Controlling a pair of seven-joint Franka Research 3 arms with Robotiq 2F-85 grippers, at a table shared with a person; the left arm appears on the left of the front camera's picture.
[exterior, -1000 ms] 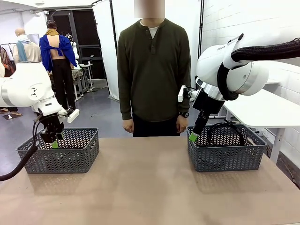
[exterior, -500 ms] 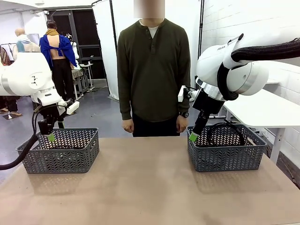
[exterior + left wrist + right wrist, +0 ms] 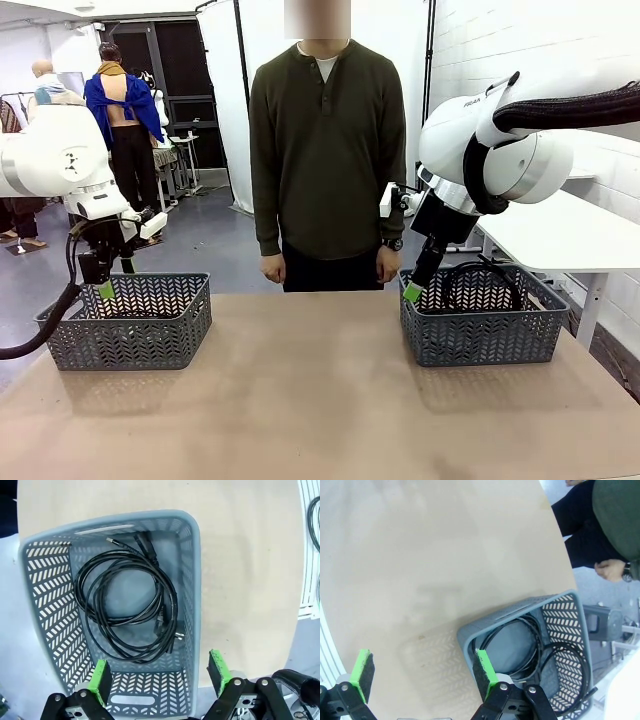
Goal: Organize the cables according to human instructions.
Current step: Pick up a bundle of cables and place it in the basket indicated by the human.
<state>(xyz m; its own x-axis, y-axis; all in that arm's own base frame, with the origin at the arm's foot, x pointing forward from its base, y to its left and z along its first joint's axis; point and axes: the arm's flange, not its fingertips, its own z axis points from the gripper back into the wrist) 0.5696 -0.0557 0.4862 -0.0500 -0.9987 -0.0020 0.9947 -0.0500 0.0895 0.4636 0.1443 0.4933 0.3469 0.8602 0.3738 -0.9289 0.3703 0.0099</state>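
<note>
A: Left side, status?
B: My left gripper [image 3: 159, 675] hangs above the left basket [image 3: 192, 580], fingers spread wide, nothing in them. Coiled black cables [image 3: 127, 612] lie on that basket's floor, plug ends toward its near and right sides.

A: Right side?
B: My right gripper [image 3: 422, 672] hovers at the right basket's [image 3: 580, 625] near corner, fingers wide apart, empty. More black cable loops [image 3: 535, 647] lie inside it. Both baskets stand on the desk [image 3: 310, 400], person [image 3: 325, 150] behind.

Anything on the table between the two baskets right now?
No. In the front view, the stretch of table between the left basket and the right basket is bare.
</note>
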